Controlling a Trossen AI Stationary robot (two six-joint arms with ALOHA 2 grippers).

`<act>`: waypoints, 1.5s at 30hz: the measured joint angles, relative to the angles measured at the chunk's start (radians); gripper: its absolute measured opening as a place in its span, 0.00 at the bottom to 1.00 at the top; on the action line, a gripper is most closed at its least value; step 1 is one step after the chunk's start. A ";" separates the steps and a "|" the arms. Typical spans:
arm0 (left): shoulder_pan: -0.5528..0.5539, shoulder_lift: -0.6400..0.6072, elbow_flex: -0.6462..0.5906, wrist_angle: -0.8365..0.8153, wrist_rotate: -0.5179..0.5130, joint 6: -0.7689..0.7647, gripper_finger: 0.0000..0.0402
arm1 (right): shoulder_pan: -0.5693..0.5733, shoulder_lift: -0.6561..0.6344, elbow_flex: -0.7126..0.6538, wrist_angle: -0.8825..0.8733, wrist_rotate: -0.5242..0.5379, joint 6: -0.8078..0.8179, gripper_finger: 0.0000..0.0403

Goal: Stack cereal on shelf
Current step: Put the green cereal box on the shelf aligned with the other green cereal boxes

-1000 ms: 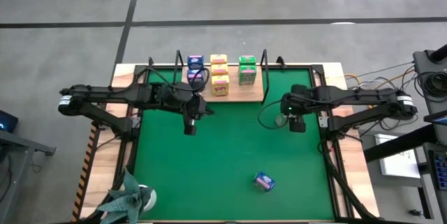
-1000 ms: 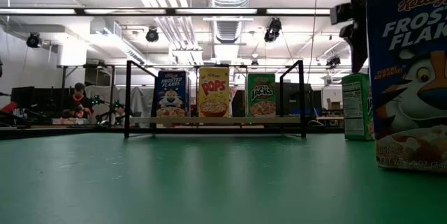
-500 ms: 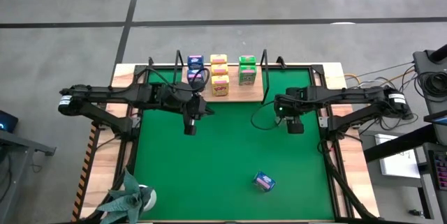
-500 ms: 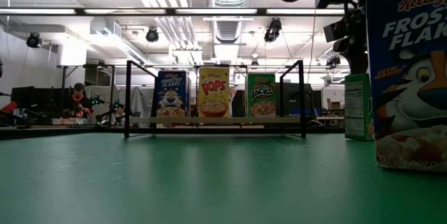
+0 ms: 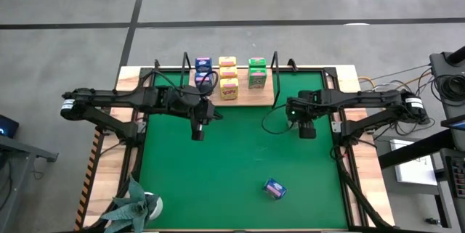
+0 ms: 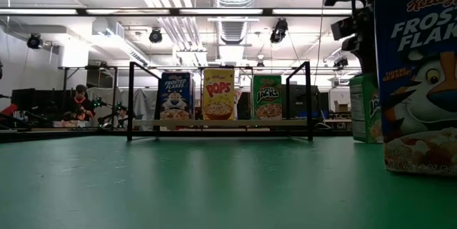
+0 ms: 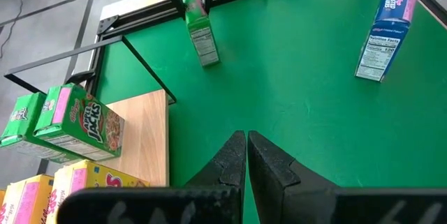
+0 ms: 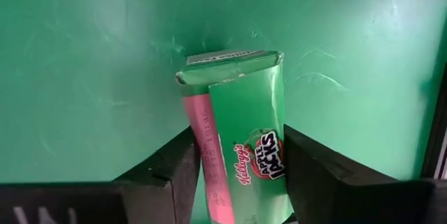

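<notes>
1. My right gripper (image 8: 234, 182) straddles a green Apple Jacks box (image 8: 241, 140) standing upright on the green mat (image 5: 218, 168). Its fingers (image 8: 167, 165) sit on either side of the box's broad faces, part-way spread and at or just short of contact, so I judge the pinch not yet firm.
2. The box's long axis runs straight up between the fingers, so the coming lift turns on a squeeze across its short width.
3. This arm is plainly the nearer one. The left gripper (image 7: 246, 155) hovers over the mat just in front of the shelf (image 5: 251, 96), fingers pressed together and carrying nothing.
4. The shelf lies just beside the box along the far edge of the counter, already holding blue, yellow and green boxes in rows.
5. A blue Frosted Flakes box (image 5: 274, 189) waits near the front edge, well apart from both arms.
</notes>
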 joint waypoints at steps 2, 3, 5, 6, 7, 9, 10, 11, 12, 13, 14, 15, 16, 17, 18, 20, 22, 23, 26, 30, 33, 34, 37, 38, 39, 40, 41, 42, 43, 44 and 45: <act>0.000 0.000 0.000 0.000 0.000 0.000 0.00 | 0.000 0.000 0.010 0.000 0.000 0.015 0.41; 0.000 0.000 0.000 0.000 0.000 0.000 0.00 | 0.000 0.000 0.018 -0.004 0.000 0.022 0.40; 0.000 0.000 0.000 0.000 0.000 0.000 0.00 | 0.000 0.000 0.041 -0.012 -0.001 0.039 0.40; 0.000 0.000 0.000 0.000 0.000 0.000 0.00 | 0.000 0.000 0.056 -0.012 -0.002 0.048 0.40; 0.000 0.000 0.000 0.000 0.000 0.000 0.00 | 0.000 0.000 0.072 -0.012 -0.003 0.064 0.40; 0.000 0.000 0.000 0.000 0.000 0.000 0.00 | 0.000 0.000 0.115 -0.011 -0.027 0.098 0.40; 0.000 0.000 0.000 0.000 0.000 0.000 0.00 | 0.000 0.001 0.137 -0.008 -0.042 0.116 0.40; 0.000 0.000 0.000 0.000 0.000 0.000 0.00 | 0.001 0.005 0.162 -0.006 -0.053 0.129 0.40; 0.000 0.000 0.000 0.001 0.000 0.000 0.00 | 0.001 0.010 0.185 -0.006 -0.066 0.147 0.40; 0.001 0.000 0.000 0.001 0.000 0.000 0.00 | 0.002 0.017 0.208 -0.007 -0.077 0.161 0.39; 0.001 0.000 0.000 0.001 0.000 0.000 0.00 | 0.003 0.026 0.231 -0.006 -0.083 0.175 0.39; 0.001 0.000 0.000 0.001 0.000 0.005 0.00 | 0.003 0.037 0.254 -0.006 -0.087 0.182 0.38; 0.001 0.000 0.000 0.001 0.000 0.014 0.00 | 0.003 0.049 0.275 -0.006 -0.098 0.187 0.38; 0.001 0.000 0.000 0.000 0.000 0.024 0.00 | 0.003 0.063 0.294 -0.006 -0.100 0.188 0.38; 0.001 0.000 0.000 -0.001 0.000 0.034 0.00 | 0.003 0.081 0.313 -0.007 -0.100 0.182 0.37; 0.001 0.000 0.000 -0.005 0.000 0.051 0.00 | 0.003 0.124 0.355 -0.007 -0.100 0.167 0.37; 0.001 0.000 -0.001 -0.005 0.000 0.063 0.00 | 0.003 0.175 0.402 -0.008 -0.099 0.146 0.37; 0.001 0.000 -0.004 -0.005 0.000 0.071 0.00 | 0.003 0.203 0.429 -0.008 -0.099 0.135 0.37; 0.001 -0.005 -0.021 -0.004 0.000 0.079 0.00 | 0.003 0.286 0.512 -0.010 -0.096 0.096 0.37; 0.002 -0.013 -0.043 0.002 0.000 0.077 0.00 | -0.002 0.390 0.629 -0.014 -0.062 0.050 0.37; 0.002 -0.021 -0.058 0.008 0.000 0.070 0.00 | -0.009 0.455 0.709 -0.018 0.021 0.007 0.37; 0.002 -0.024 -0.062 0.007 0.000 0.066 0.00 | -0.013 0.476 0.734 -0.027 0.044 -0.013 0.37; 0.002 -0.039 -0.068 0.011 0.000 0.048 0.00 | -0.039 0.531 0.797 -0.046 0.073 -0.058 0.37; 0.002 -0.046 -0.071 0.011 0.000 0.042 0.00 | -0.051 0.545 0.814 -0.047 0.074 -0.066 0.37; 0.001 -0.054 -0.074 0.011 0.000 0.038 0.00 | -0.066 0.557 0.828 -0.049 0.073 -0.074 0.37; 0.000 -0.061 -0.077 0.011 0.000 0.032 0.00 | -0.080 0.569 0.841 -0.055 0.074 -0.085 0.37; 0.000 -0.070 -0.080 0.010 0.000 0.025 0.00 | -0.097 0.578 0.849 -0.060 0.072 -0.093 0.37; 0.000 -0.078 -0.083 0.010 0.000 0.020 0.00 | -0.114 0.587 0.855 -0.062 0.066 -0.101 0.37; 0.000 -0.087 -0.086 0.011 0.000 0.015 0.00 | -0.130 0.592 0.858 -0.060 0.059 -0.110 0.37; 0.000 -0.095 -0.090 0.011 0.000 0.010 0.00 | -0.149 0.594 0.858 -0.059 0.053 -0.117 0.37; 0.000 -0.102 -0.092 0.008 0.000 0.007 0.00 | -0.164 0.596 0.858 -0.061 0.050 -0.124 0.37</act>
